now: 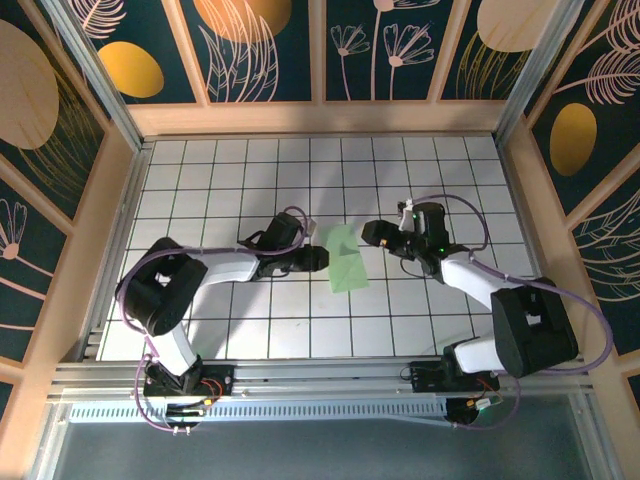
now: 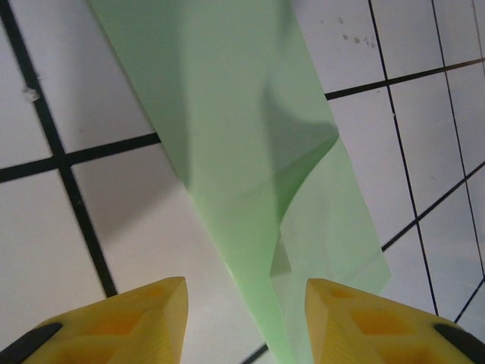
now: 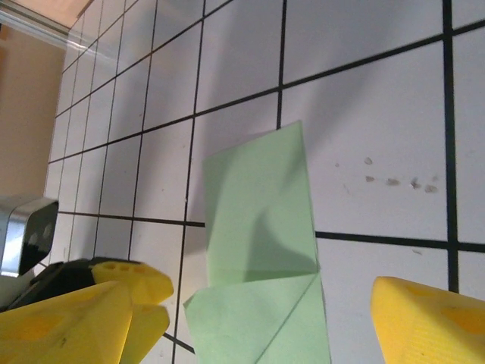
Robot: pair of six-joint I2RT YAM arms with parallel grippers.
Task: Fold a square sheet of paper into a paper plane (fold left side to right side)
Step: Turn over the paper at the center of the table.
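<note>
Grid table point(image 1: 450, 180): paper point(image 1: 347, 260) btwn L gripper point(image 2: 246, 303) & R gripper point(image 3: 269, 303), both spread (R-wrist cam: diag crease point(image 3: 289, 318)).

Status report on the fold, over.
Left gripper open, right gripper open, neither holding. Paper partly folded on the table, one flap curling up. Nothing blocking.

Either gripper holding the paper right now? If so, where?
Nothing is held. The left gripper and right gripper both stand open, and the folded green paper lies loose on the table.
</note>
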